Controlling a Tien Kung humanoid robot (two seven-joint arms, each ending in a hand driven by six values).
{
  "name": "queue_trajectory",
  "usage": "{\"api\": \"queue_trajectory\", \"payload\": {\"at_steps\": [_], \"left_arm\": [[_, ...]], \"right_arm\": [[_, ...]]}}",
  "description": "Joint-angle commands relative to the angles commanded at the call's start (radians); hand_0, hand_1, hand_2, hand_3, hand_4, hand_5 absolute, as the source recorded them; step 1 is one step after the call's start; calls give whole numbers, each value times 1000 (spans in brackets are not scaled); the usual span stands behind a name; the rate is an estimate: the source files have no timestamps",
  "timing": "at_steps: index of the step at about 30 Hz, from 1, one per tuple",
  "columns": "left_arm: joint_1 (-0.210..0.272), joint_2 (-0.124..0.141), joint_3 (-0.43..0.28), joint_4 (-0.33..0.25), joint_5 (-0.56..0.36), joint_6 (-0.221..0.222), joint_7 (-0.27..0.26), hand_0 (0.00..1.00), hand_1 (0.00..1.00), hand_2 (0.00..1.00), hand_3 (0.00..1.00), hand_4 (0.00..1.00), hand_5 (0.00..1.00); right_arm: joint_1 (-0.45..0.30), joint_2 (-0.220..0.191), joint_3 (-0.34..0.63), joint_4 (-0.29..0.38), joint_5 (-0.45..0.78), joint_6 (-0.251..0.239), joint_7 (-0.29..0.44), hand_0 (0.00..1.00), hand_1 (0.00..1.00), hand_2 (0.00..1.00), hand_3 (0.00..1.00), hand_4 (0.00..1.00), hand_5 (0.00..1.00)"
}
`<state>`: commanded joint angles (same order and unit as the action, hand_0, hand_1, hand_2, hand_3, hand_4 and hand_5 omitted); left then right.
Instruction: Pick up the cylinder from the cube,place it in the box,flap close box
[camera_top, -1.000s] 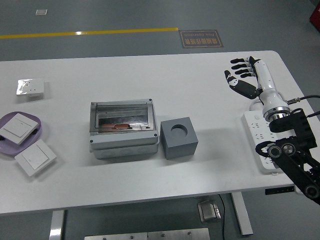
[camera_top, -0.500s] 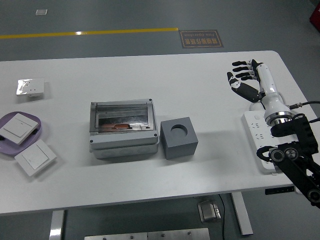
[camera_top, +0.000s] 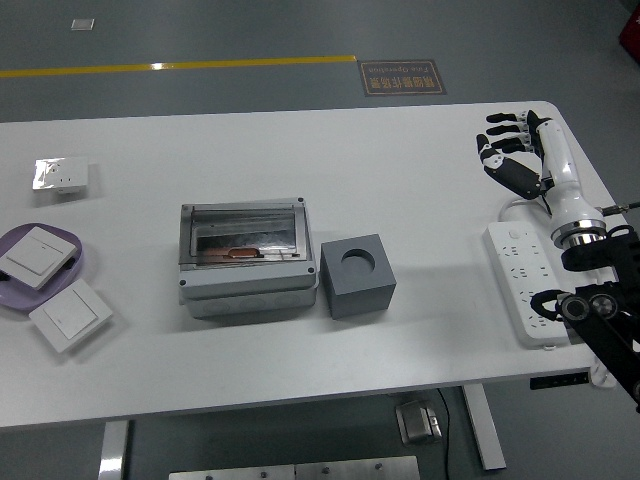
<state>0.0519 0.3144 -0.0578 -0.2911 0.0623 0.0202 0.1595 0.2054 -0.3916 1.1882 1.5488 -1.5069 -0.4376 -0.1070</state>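
A grey cube (camera_top: 358, 276) with a round empty hole in its top sits in the middle of the white table (camera_top: 300, 150). Right beside it on the left stands a grey box (camera_top: 246, 257) with its clear lid shut; a copper-coloured cylinder (camera_top: 240, 252) shows through the lid inside. My right hand (camera_top: 508, 150) is raised over the table's far right side, well away from the cube, with fingers spread and empty. My left arm is out of view.
A white power strip (camera_top: 528, 282) lies under my right forearm at the right edge. At the left are a purple dish (camera_top: 70, 268) holding a white switch plate (camera_top: 38, 257), another switch plate (camera_top: 70, 315) beside it, and a small wrapped switch (camera_top: 60, 175) farther back.
My right hand has drawn back to the right and away from the cube, toward the table's far right corner. The box, the cube and the other things have not moved.
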Motion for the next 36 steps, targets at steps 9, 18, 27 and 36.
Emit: {"api": "queue_trajectory", "payload": {"at_steps": [9, 18, 27, 36], "left_arm": [[-7, -1, -18, 4, 12, -1, 6, 635, 602, 561, 641, 717, 243], [-25, -1, 44, -3, -42, 0, -36, 635, 602, 561, 641, 717, 243], [-28, -15, 49, -1, -45, 5, -34, 635, 602, 561, 641, 717, 243], [-29, -18, 48, 1, -48, 4, -32, 635, 602, 561, 645, 716, 242]], "right_arm": [[13, 18, 11, -14, -18, 6, 0, 557, 543, 578, 639, 613, 273], [14, 19, 6, -32, 25, -23, 24, 561, 542, 581, 640, 604, 267], [4, 19, 17, -38, 39, -58, 58, 558, 570, 591, 645, 602, 273], [-16, 20, 21, -43, 34, -45, 43, 566, 589, 601, 647, 599, 278]]}}
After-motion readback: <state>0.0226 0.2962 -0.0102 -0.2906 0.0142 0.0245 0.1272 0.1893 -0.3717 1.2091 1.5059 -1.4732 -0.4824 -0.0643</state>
